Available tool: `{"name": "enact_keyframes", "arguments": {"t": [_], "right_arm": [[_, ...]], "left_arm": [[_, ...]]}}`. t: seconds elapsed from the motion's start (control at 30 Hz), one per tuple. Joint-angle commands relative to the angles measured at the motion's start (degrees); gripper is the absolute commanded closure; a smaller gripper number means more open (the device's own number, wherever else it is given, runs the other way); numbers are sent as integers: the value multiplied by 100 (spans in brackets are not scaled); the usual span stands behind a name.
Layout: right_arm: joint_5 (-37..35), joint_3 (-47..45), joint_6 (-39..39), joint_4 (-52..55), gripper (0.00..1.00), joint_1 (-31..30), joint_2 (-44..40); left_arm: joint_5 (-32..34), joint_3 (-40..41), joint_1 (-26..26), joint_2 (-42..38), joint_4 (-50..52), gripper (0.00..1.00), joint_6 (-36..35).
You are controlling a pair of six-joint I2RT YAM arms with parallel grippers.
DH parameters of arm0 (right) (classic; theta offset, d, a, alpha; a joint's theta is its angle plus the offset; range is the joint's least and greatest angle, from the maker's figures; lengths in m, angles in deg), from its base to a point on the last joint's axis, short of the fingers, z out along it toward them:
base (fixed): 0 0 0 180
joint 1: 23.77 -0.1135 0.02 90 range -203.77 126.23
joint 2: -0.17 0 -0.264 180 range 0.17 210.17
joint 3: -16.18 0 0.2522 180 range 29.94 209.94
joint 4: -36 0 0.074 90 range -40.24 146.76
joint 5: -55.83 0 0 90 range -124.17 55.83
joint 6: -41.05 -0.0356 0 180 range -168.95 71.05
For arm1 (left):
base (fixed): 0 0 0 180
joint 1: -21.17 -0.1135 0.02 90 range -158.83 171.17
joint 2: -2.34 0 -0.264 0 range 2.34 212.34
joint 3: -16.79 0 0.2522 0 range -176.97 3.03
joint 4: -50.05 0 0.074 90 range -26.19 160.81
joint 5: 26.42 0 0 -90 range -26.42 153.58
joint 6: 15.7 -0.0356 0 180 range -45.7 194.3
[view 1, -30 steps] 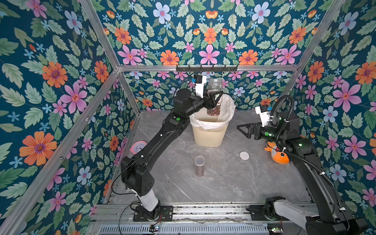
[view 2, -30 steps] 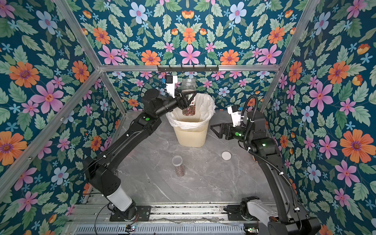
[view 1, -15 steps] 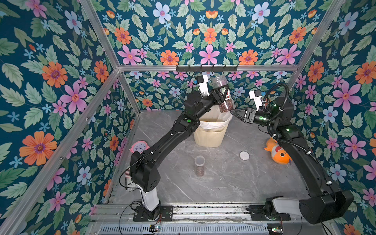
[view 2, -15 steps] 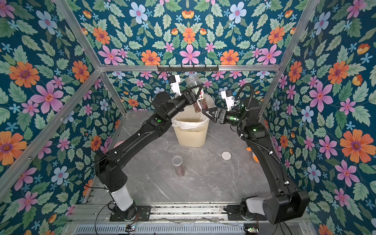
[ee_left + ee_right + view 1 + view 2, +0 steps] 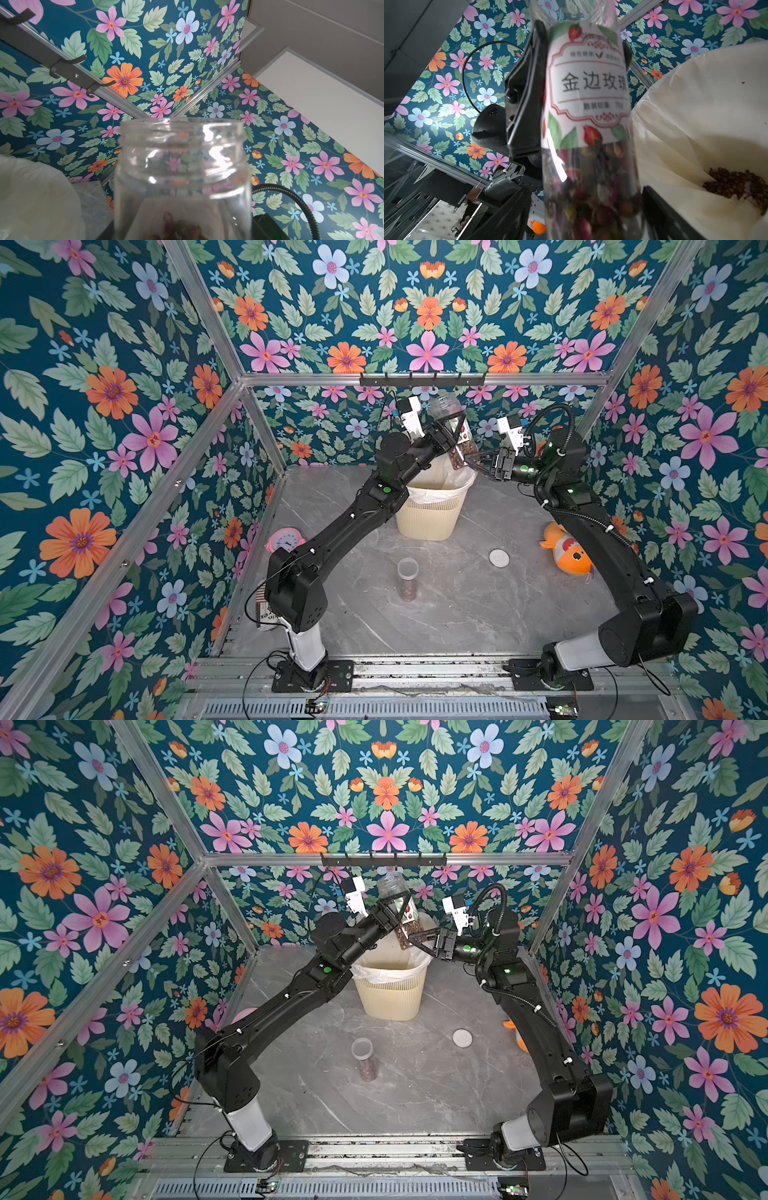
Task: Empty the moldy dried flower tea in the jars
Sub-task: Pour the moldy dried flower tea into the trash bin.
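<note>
Since the wider jar [image 5: 588, 87] hangs mouth-up, its long axis steep and only a little tilted, my coming move turns on its bottom end, which points down toward my right gripper [image 5: 473, 460]. Those jaws stand apart, one dark finger on each side of the base, and I cannot see that either one presses the wall. My left gripper [image 5: 451, 431] is clamped across the jar's middle, over the paper label. So the left arm carries the jar, and the right is the one nearest the free base.

The jar is a smooth, clear cylinder with a threaded neck, and its mouth [image 5: 180, 128] is open. The tea [image 5: 591, 203] is a mass of small reddish-brown and pink buds, loose and dry, lying below the label at the low end. I judge the slick, hard wall wants a square grip across the round, and nothing will pour until the mouth goes below the base.

Just beneath is the bin [image 5: 428, 518], cream and ribbed. Its crumpled white liner [image 5: 695, 124] holds a dark heap of crumbs [image 5: 735, 185].

Farther out on the grey marbled table [image 5: 457, 614], well apart from the bin, the narrower jar [image 5: 407, 578] stands upright with tea in its lower part. I cannot tell whether its lid is on. A flat white lid [image 5: 499, 558] lies toward my right arm's side.
</note>
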Motion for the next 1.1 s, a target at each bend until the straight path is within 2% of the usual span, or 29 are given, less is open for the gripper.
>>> {"name": "enact_keyframes", "arguments": {"t": [0.0, 0.2, 0.33, 0.47, 0.6, 0.73, 0.83, 0.97, 1.07], "right_arm": [[282, 88, -243, -527, 17, -9, 105], [501, 5, -881, -1415, 21, -9, 315], [692, 7, -1278, -1869, 29, -9, 457], [758, 58, -1314, -1796, 32, -7, 488], [785, 53, -1333, -1661, 44, -9, 500], [812, 11, -1453, -1693, 51, 6, 511], [842, -24, -1532, -1748, 56, 55, 479], [924, -48, -1551, -1740, 58, 90, 471], [955, -95, -1562, -1710, 58, 135, 462]], "left_arm": [[-113, 58, -11, 2, -456, 53, 255], [-165, 134, -4, 75, -882, 53, 494], [-304, 105, -5, 177, -1034, 53, 615], [-372, 86, -17, 196, -983, 53, 567], [-388, 95, -41, 187, -901, 51, 507], [-424, 118, -84, 162, -819, 43, 470], [-366, 250, -135, 68, -784, 30, 476], [-370, 340, -215, 2, -788, 18, 476], [-468, 257, -298, 5, -683, 15, 395]]}}
